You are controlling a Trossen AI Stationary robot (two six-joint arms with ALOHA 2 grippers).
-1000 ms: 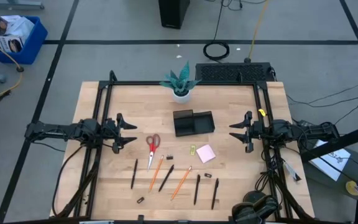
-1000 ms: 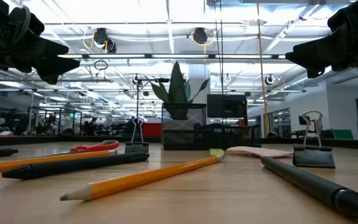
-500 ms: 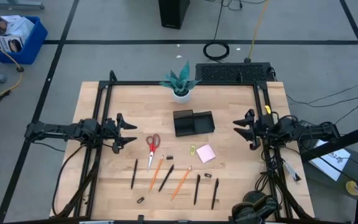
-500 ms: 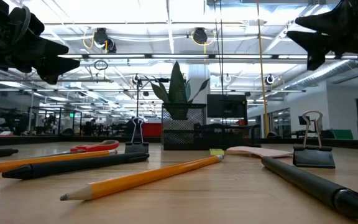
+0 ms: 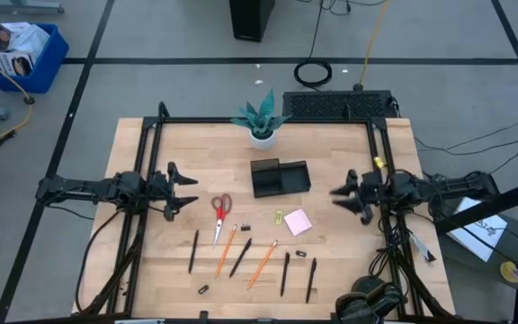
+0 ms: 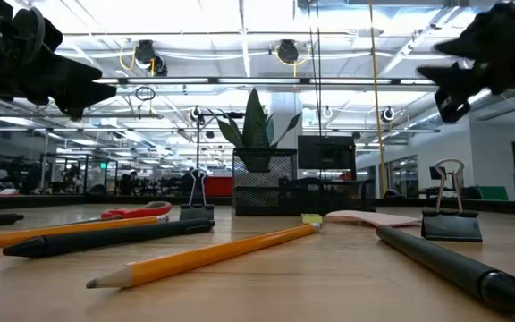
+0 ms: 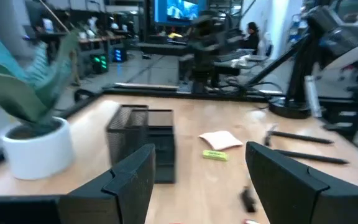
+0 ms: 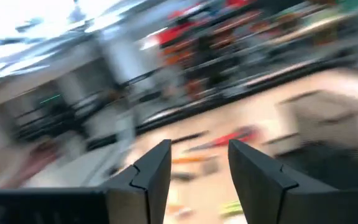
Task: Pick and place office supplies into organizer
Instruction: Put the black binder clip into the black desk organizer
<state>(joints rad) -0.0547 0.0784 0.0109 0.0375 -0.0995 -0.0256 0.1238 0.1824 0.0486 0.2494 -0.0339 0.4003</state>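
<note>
**Both end effectors hang apart and empty; supplies lie on the worktop**

The left end effector (image 5: 185, 191) hovers over the worktop (image 5: 133, 261) at its left side, fingers spread, holding nothing. The right end effector (image 5: 340, 196) hovers at the right side, just right of the organizer (image 5: 279, 177), fingers also spread and empty.

The organizer stands at the centre, toward the far edge, with the potted plant (image 5: 261, 120) beyond it. Nothing can be made out inside the organizer.

The scissors (image 5: 220, 212) lie left of centre, between the left end effector and the organizer. The sticky pad (image 5: 298, 221) lies nearer than the organizer, with a yellow-green block (image 5: 278, 216) just left of it and a small black clip (image 5: 245, 227) farther left.

Along the near side lie four pens (image 5: 193, 250) and two pencils (image 5: 226, 250) in a loose row, well apart from the organizer. Two more black clips (image 5: 203, 290) rest among them.
</note>
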